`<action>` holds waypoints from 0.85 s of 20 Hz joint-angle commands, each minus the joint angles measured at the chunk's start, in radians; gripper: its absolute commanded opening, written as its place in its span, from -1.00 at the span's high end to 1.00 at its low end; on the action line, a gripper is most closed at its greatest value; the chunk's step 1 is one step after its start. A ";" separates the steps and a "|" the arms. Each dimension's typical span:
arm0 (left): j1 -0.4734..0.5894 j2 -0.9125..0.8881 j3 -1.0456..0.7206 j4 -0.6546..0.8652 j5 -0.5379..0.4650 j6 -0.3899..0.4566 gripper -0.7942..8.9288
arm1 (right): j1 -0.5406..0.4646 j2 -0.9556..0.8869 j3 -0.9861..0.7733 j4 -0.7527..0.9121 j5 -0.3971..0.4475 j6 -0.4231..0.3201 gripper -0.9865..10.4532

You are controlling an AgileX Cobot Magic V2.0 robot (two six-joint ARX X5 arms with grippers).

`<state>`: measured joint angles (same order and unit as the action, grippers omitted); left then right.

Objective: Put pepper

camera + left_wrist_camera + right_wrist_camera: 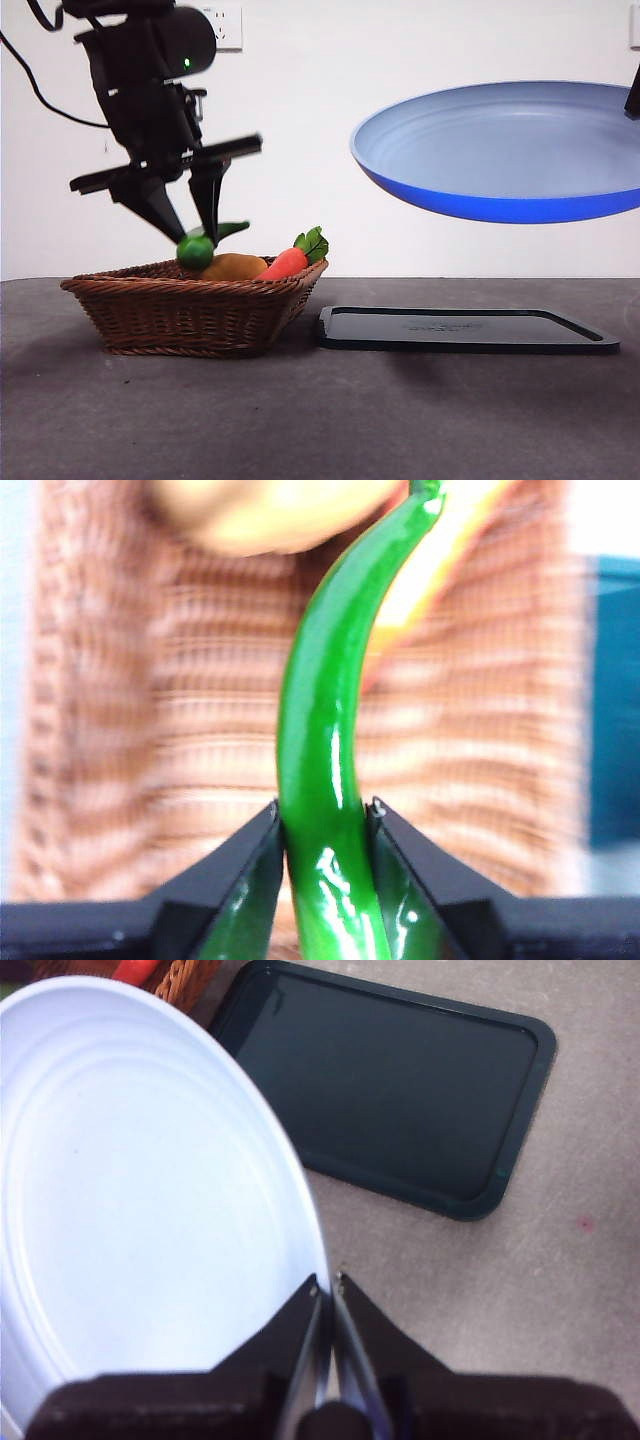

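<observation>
- The left gripper [188, 228] hangs just above the wicker basket [190, 310], its two black jaws pressed onto the pepper [200, 245] from both sides.
- In the left wrist view the pepper [320, 740] runs out from between the jaws as a glossy green, slightly curved stalk, with the basket's weave blurred behind it.
- In the front view the pepper sits at about the level of the basket's rim; whether it touches the things in the basket cannot be told.
- Inside the basket lie a yellow-brown potato-like lump [235, 267] and an orange carrot [285, 263], whose leafy green top [313, 243] sticks up over the basket's rim on the side toward the tray.
- A flat black tray [465, 330] lies on the grey table [320, 420] just beside the basket.
- The right gripper [327, 1295] pinches the rim of a blue plate [130, 1200], its jaws closed tight on the plate's edge.
- The plate [500, 150] is in the air, tilted, well above the tray and higher than the basket's contents.
- In the right wrist view the tray [390, 1085] lies past the plate, with a corner of the basket [190, 980] just beside it.
</observation>
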<state>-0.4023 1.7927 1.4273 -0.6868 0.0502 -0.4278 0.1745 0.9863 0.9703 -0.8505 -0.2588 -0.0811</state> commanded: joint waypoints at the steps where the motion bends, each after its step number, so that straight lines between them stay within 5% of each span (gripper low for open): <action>1: -0.012 -0.034 0.019 0.011 0.093 0.006 0.59 | 0.002 0.037 0.015 0.031 -0.004 0.039 0.82; 5: -0.032 -0.129 0.019 0.013 0.241 0.029 0.59 | 0.003 0.161 0.015 0.068 -0.008 0.086 0.82; 9: -0.104 -0.187 0.019 -0.003 0.326 0.069 0.59 | 0.005 0.306 0.015 0.170 -0.117 0.184 0.82; 12: -0.190 -0.172 0.019 -0.026 0.298 0.126 0.59 | 0.034 0.381 0.015 0.233 -0.173 0.254 0.82; 17: -0.329 -0.099 0.019 -0.025 0.102 0.223 0.59 | 0.079 0.403 0.015 0.256 -0.187 0.296 0.82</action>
<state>-0.7288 1.6745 1.4277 -0.7166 0.1638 -0.2413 0.2489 1.3796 0.9703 -0.6067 -0.4385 0.1936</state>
